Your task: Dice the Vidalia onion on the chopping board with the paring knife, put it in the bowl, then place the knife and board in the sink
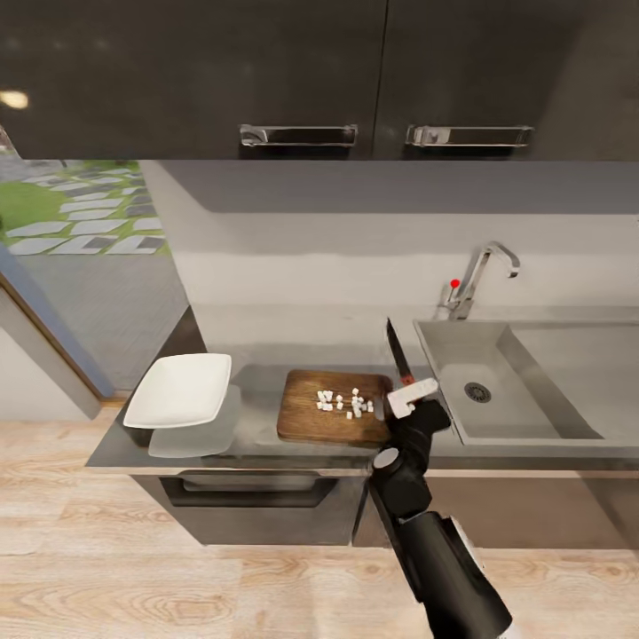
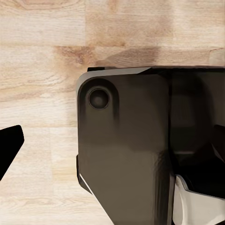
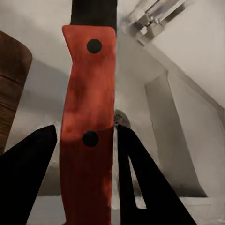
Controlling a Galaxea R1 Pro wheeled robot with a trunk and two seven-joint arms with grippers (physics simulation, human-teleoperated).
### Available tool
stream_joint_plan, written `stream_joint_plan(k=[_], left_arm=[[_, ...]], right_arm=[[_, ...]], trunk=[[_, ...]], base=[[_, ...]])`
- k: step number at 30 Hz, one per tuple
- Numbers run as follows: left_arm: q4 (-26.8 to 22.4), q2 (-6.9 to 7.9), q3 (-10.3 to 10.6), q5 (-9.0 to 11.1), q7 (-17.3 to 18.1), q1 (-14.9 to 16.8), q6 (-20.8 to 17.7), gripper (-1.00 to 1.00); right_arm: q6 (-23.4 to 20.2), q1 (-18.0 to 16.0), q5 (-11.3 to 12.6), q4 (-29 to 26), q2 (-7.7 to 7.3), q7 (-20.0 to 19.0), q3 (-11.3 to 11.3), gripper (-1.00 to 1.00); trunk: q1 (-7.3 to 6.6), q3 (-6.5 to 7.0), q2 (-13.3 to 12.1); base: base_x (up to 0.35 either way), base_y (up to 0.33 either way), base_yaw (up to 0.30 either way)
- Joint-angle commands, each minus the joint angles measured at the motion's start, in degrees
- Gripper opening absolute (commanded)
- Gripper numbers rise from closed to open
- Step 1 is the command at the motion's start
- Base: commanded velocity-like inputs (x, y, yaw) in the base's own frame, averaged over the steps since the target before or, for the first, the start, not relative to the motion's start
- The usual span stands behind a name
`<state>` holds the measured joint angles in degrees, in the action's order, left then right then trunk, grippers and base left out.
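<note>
Countertop (image 1: 266,377) spans mid-frame in the head view; sink (image 1: 532,390) at centre right, its right end cut off by the frame edge. Chopping board (image 1: 333,406) lies at centre, just left of the sink; bowl (image 1: 180,389) well left of it. Diced onion (image 1: 342,402) sits on the board. Right gripper (image 1: 410,399) pinches the paring knife (image 3: 89,117) by its red handle, blade pointing up-frame. Right arm rises from lower right. Left gripper (image 2: 9,150): state cannot be told, one dark finger visible.
</note>
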<state>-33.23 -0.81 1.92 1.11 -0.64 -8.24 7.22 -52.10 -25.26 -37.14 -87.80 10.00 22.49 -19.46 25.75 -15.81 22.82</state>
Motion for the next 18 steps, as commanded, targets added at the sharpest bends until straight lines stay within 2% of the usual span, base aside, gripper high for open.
stream_joint_plan(k=[1,4,10,12,14,18], left_arm=[[-0.09,0.01,0.10,0.12,-0.07,-0.02,0.08,1.00],[-0.09,0.01,0.10,0.12,-0.07,-0.02,0.08,1.00],[-0.09,0.01,0.10,0.12,-0.07,-0.04,0.08,1.00],[-0.09,0.01,0.10,0.12,-0.07,-0.03,0.08,1.00],[-0.09,0.01,0.10,0.12,-0.07,-0.03,0.08,1.00],[-0.09,0.01,0.10,0.12,-0.07,-0.02,0.08,1.00]], right_arm=[[-0.04,-0.06,2.19,-0.30,0.00,-0.20,1.47,-1.00],[1.86,-0.06,6.37,-0.72,0.00,-3.99,6.04,-1.00],[3.06,-0.06,7.97,-1.70,0.00,-16.92,15.97,-1.00],[3.11,-0.06,8.07,-1.92,-1.34,-20.19,17.44,-1.00],[3.13,-0.06,8.10,-2.00,-2.09,-21.80,17.95,-1.00],[3.15,-0.06,8.13,-2.06,-2.82,-23.55,18.45,-1.00]], trunk=[[0.03,-0.09,0.10],[0.03,-0.09,0.10],[0.03,-0.09,0.10],[0.03,-0.09,0.10],[0.03,-0.09,0.10],[0.03,-0.09,0.10]], base=[[0.000,-0.127,0.000],[0.000,-0.216,0.000],[0.000,-0.297,0.000],[0.000,-0.311,0.000],[0.000,-0.312,0.000],[0.032,-0.291,0.000]])
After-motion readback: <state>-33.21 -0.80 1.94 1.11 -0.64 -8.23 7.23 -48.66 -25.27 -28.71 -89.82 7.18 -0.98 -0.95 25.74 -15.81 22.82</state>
